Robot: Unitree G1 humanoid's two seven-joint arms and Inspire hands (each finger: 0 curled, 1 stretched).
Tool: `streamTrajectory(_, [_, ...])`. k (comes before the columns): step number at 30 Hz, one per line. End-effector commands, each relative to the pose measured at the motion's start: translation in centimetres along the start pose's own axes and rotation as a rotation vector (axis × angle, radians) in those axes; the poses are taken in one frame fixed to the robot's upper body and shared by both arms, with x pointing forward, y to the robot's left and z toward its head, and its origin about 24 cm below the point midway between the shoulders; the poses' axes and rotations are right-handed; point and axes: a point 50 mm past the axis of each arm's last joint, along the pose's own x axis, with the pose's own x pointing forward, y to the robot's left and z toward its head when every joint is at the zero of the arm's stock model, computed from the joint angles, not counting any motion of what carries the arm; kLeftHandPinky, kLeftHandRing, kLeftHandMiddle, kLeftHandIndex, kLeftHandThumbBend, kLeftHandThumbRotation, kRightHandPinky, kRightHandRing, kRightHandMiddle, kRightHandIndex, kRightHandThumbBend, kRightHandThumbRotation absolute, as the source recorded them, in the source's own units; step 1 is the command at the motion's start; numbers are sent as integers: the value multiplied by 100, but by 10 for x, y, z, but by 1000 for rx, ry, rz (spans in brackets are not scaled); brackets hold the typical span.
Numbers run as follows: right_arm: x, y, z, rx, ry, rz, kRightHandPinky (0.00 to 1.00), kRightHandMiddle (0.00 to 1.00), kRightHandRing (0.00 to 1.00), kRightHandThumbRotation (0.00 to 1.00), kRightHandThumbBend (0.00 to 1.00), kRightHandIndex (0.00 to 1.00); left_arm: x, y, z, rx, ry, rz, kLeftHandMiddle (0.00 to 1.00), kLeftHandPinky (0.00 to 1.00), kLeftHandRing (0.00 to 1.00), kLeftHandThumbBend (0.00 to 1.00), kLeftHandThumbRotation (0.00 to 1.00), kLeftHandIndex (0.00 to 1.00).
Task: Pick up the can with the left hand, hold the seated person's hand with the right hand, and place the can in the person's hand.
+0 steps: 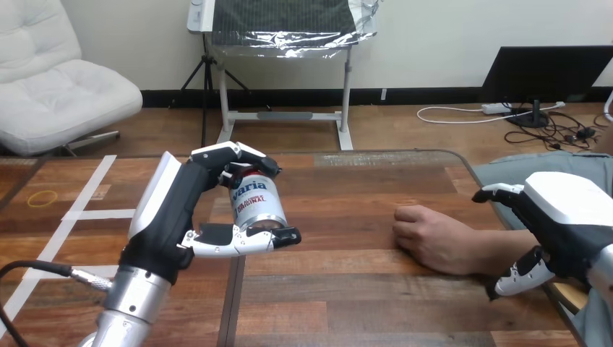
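Fingers (242,154) of the left hand (177,213) are curled over the top of the can (257,204), with another digit closed beneath it: a firm hold. The can is tilted, over the left half of the surface (347,296).

The right hand (567,213) is spread wide, straddling the person's forearm without clasping it. The person's hand (428,235) rests closed on the surface, right of centre and well apart from the can.

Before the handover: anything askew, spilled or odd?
Nothing spilled. The silver can with blue and red print sits tilted in the left hand, and the person's hand lies curled, palm down, on the wooden table, not open to receive it.
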Motion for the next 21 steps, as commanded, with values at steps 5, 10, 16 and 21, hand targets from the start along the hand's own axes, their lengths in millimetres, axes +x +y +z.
streamTrajectory(5, [13, -18, 0, -131, 9, -40, 81, 88, 87, 2, 81, 86, 9, 13, 17, 27, -106, 34, 50, 41, 44, 72, 0, 54])
streamTrajectory(10, [17, -16, -3, -155, 21, -30, 81, 87, 87, 3, 81, 85, 8, 14, 16, 27, -104, 30, 51, 41, 44, 72, 0, 55])
streamTrajectory(16, [24, -14, -7, -169, 39, -10, 82, 88, 87, 4, 80, 85, 7, 14, 14, 38, -100, 26, 51, 41, 44, 72, 0, 55])
streamTrajectory(21, [30, -11, -10, -195, 67, 7, 83, 88, 88, 6, 78, 86, 7, 14, 12, 38, -92, 21, 51, 41, 44, 72, 0, 55])
